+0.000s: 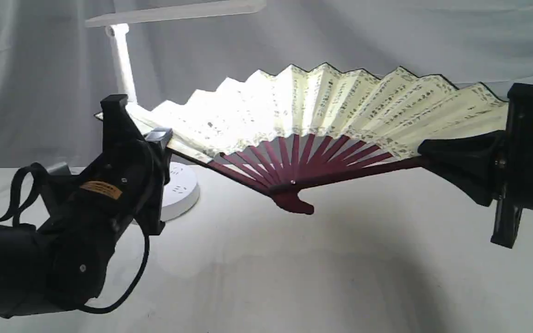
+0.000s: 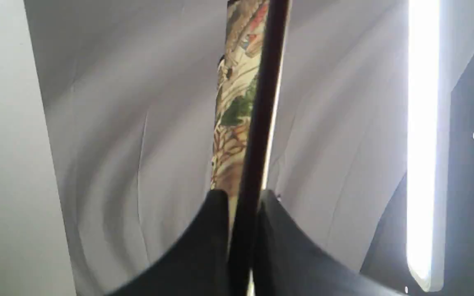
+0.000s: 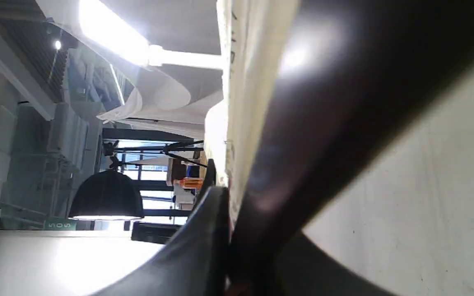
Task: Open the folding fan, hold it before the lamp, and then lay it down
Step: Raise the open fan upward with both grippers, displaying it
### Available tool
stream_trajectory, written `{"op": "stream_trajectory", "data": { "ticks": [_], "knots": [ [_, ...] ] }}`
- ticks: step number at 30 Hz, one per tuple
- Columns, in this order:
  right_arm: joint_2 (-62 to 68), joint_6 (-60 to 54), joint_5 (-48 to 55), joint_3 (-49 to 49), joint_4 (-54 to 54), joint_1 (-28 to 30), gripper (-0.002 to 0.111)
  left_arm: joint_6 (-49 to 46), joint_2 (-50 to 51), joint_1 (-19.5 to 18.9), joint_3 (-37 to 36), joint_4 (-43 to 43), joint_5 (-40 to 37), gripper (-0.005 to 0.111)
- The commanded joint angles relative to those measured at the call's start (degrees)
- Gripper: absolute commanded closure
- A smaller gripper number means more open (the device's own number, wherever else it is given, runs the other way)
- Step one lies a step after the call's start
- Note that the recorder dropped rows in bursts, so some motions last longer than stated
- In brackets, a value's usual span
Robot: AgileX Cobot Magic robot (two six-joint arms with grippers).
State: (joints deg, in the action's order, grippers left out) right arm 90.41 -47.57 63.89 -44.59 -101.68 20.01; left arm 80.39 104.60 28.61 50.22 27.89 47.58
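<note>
Hanging fully open in mid-air, the large cream paper folding fan (image 1: 331,106) with columns of black script and dark maroon wooden ribs spans the space between the two arms. Its pivot end is lowest, clear of the white cloth-covered table (image 1: 294,277). Its zigzag top edge stands free against the grey draped backdrop (image 1: 410,32), and bare tabletop stretches beneath and in front of it. The fan's left end crosses in front of the white plastic desk lamp (image 1: 123,64). That lamp has a slim upright arm and a flat horizontal head above the fan's left end (lit, washing the left pleats almost white). Its round base sits on the table just behind the left arm.

The black left gripper (image 1: 158,141) is clamped on the fan's left guard; its wrist view shows the dark strip pinched between two black fingers with no gap. The black right gripper (image 1: 426,150) is likewise closed tight on the right guard, just beyond the outer ribs, with the leaf's right tip passing behind its wrist mount.
</note>
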Motion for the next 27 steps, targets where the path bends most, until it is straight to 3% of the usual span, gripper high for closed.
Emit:
{"op": "stream_trajectory", "data": {
  "ticks": [1, 6, 11, 17, 27],
  "knots": [
    [-0.1, -1.6, 0.0, -2.0, 1.7, -0.1, 0.108, 4.9, -1.3, -3.8, 0.6, 10.3, 21.4, 0.107],
    [-0.1, 1.4, -1.6, -5.4, 1.7, -0.2, 0.108, 5.7, -1.3, -6.2, 0.6, 7.0, 21.4, 0.107],
    [-0.1, 3.0, -8.3, -6.2, 1.7, -4.5, 0.108, 8.8, -1.3, -8.9, 0.6, 4.2, 21.4, 0.107],
    [-0.1, 2.7, -13.2, -7.4, 1.7, -8.0, 0.108, 9.4, -1.3, -9.3, 0.6, 4.5, 20.7, 0.107],
    [-0.1, 6.1, -14.4, -12.7, 1.7, -8.0, 0.108, 9.8, -1.3, -11.4, 0.6, 4.4, 21.6, 0.107]
  ]
}}
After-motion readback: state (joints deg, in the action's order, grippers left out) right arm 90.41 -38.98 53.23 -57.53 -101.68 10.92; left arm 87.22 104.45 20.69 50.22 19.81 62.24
